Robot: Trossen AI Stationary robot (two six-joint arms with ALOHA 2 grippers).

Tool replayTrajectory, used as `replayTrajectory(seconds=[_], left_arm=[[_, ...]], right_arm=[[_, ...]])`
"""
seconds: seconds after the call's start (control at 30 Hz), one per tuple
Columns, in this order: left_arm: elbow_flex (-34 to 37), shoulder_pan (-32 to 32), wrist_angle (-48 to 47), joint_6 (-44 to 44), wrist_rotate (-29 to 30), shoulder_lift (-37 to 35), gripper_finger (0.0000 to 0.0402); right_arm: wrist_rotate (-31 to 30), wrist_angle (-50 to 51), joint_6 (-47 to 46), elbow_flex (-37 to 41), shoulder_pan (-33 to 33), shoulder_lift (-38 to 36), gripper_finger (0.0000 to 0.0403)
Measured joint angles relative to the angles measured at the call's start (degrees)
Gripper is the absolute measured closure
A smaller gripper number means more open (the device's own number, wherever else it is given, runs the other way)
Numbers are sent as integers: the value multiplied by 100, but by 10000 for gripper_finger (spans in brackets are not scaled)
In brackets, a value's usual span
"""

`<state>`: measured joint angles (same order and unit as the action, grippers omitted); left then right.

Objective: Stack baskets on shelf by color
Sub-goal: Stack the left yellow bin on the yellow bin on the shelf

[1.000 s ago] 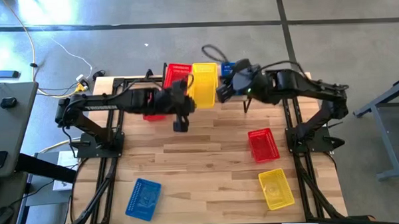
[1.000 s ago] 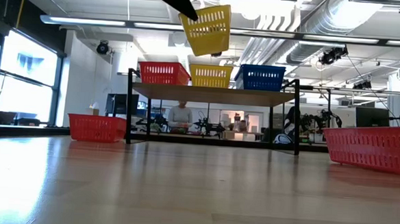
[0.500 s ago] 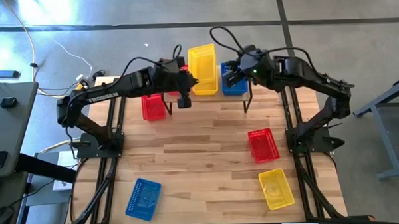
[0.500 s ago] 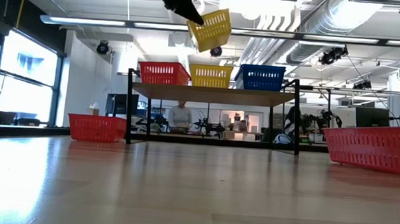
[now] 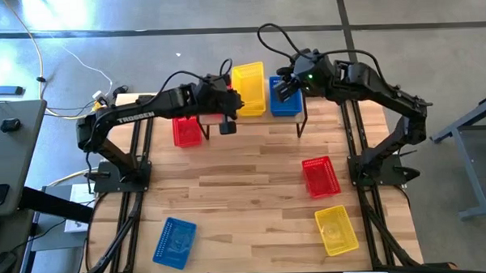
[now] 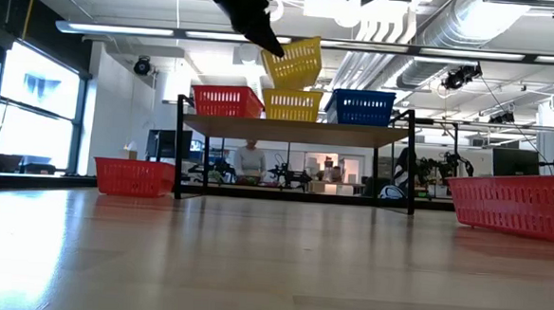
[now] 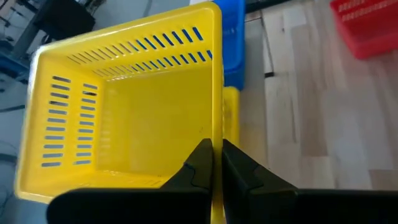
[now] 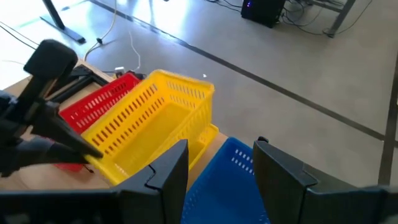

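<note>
My left gripper (image 7: 214, 149) is shut on a yellow basket (image 5: 248, 86) and holds it over the shelf (image 6: 297, 130), right above the yellow basket (image 6: 292, 105) standing on the shelf's middle. A red basket (image 6: 227, 100) and a blue basket (image 6: 363, 107) stand on the shelf on either side. My right gripper (image 8: 217, 165) is open and hangs above the blue basket (image 8: 239, 180) without touching it. My left gripper pinches the held basket's short end wall (image 7: 217, 121), the one facing the table's near edge. One finger (image 7: 198, 165) is inside the basket and one (image 7: 242, 169) outside. It slants down from the table's left. The basket is tilted, its bottom (image 6: 295, 83) at the lower basket's rim; whether they touch, I cannot tell.
On the tabletop stand a red basket (image 5: 188, 130) left of the shelf, another red one (image 5: 320, 176) and a yellow one (image 5: 336, 229) on the right, and a blue one (image 5: 174, 240) near the front left. The table's middle (image 5: 244, 177) is bare wood.
My left gripper has carried the yellow basket toward the table's far edge, to just above the shelf's yellow basket. My right gripper has moved away from the held basket, toward the far edge, to above the blue basket.
</note>
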<state>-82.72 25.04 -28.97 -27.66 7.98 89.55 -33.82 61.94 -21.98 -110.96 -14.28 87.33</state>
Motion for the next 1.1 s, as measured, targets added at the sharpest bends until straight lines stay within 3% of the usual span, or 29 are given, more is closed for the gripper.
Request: replayTrajectory(seconds=[0.43, 1.1], left_arm=[[3, 83, -36, 109, -85, 197, 401], [4, 35, -165, -404, 298, 369, 398]], right_arm=[[0, 60, 63, 2, 0, 0, 242], [-1, 174, 0, 2, 2, 0, 242]])
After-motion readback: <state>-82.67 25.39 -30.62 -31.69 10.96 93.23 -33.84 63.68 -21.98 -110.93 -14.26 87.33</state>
